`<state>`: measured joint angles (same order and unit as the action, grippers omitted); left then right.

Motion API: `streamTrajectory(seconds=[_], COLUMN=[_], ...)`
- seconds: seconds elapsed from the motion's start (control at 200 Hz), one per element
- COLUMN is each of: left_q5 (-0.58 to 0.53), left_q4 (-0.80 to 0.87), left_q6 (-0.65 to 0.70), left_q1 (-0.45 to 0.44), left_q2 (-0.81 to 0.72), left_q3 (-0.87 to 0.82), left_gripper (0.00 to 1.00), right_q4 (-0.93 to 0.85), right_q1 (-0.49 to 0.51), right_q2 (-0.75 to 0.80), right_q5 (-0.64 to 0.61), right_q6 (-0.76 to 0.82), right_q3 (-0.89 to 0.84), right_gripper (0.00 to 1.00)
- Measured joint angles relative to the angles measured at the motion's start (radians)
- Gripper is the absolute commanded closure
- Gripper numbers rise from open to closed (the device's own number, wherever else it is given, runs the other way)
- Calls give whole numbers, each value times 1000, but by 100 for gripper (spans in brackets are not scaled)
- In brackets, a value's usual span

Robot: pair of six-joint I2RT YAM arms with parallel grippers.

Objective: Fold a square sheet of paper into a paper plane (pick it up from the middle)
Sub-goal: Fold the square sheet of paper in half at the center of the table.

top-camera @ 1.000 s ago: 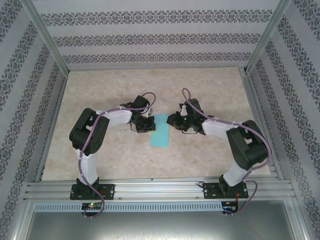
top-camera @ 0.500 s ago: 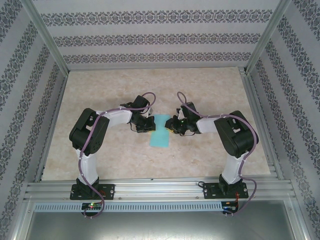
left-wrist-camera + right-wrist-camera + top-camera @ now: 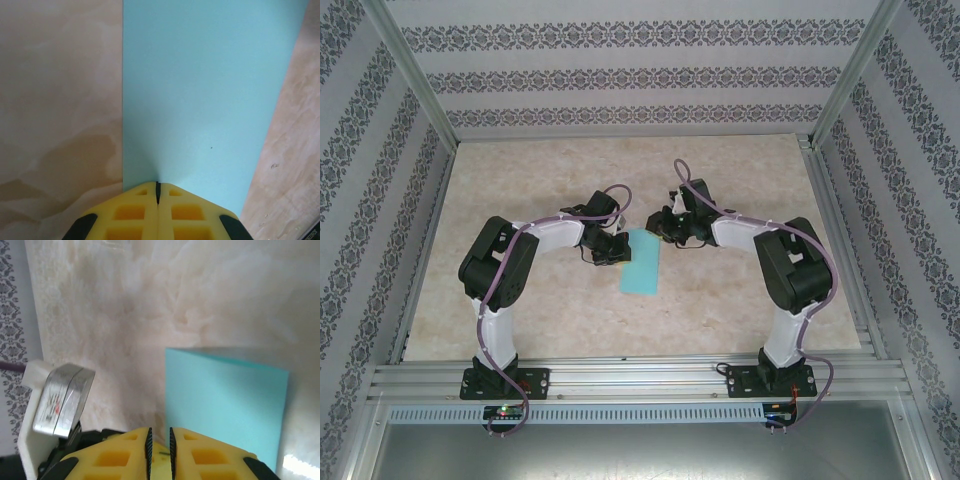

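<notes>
Just ahead of the left end effector (image 3: 157, 184), the square sheet of paper (image 3: 200, 90), seemingly folded to a narrow rectangle, lies flat on the bench (image 3: 55, 100). The closed jaws touch its near edge, probably pinning it so the crease sets. The right end effector (image 3: 160, 431), jaws a slit apart and empty, has the sheet ahead on its right. The bench is pale and marbled, and patterned wallpaper (image 3: 620, 80) and aluminium framing (image 3: 415, 80) enclose it.

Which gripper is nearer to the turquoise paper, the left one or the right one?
Left. The left gripper is shut, its tips at the edge of the turquoise paper. The right gripper hovers by the paper's far right corner, apparently a little above it.
</notes>
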<state>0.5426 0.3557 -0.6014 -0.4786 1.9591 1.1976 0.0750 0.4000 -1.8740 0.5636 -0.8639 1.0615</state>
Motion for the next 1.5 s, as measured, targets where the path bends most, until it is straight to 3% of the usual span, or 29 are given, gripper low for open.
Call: streamTrajectory(seconds=[0.275, 1.109, 1.249, 1.499], left_q5=[0, 0, 0, -29], left_q4=[0, 1, 1, 36], left_q6=[0, 0, 0, -4], left_q1=[0, 0, 0, 0], left_q2=[0, 0, -4, -124], left_q3=[0, 0, -3, -41], left_gripper=[100, 100, 92, 60], right_q4=[-32, -115, -114, -129], right_q1=[-19, -32, -32, -32], right_q2=[-116, -172, -174, -132], right_q5=[3, -4, -2, 11], right_q6=[4, 31, 34, 60], right_q3=[23, 132, 132, 119], right_gripper=[79, 80, 78, 71])
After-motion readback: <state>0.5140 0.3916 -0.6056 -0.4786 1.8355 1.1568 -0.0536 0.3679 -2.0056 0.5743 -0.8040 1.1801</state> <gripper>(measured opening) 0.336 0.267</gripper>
